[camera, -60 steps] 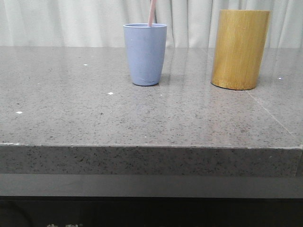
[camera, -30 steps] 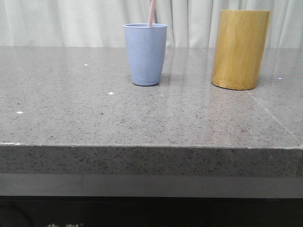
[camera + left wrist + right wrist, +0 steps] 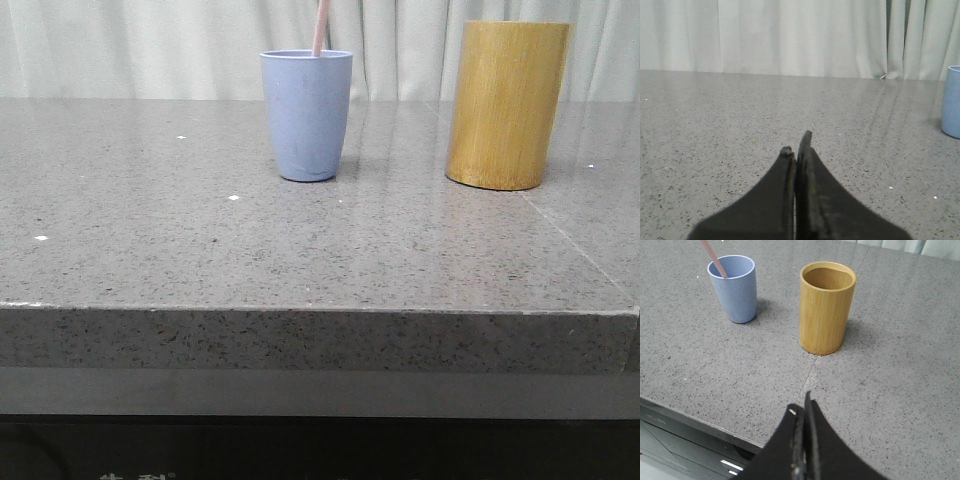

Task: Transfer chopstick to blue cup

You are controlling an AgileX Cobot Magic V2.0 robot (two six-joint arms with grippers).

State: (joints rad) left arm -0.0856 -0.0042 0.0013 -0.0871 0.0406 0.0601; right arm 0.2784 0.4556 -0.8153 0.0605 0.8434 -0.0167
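The blue cup (image 3: 306, 115) stands upright on the grey stone table, left of the bamboo cylinder. A pale pink chopstick (image 3: 320, 27) stands in it and leans out over its rim; it also shows in the right wrist view (image 3: 714, 258), in the cup (image 3: 735, 288). The cup's edge shows in the left wrist view (image 3: 952, 102). My left gripper (image 3: 796, 142) is shut and empty, low over bare table, well away from the cup. My right gripper (image 3: 801, 404) is shut and empty, above the table's front edge, short of both containers. Neither gripper shows in the front view.
A taller yellow-brown bamboo cylinder (image 3: 507, 104) stands right of the cup; its inside looks empty in the right wrist view (image 3: 826, 307). White curtains hang behind the table. The table's front edge (image 3: 320, 310) runs across the front view.
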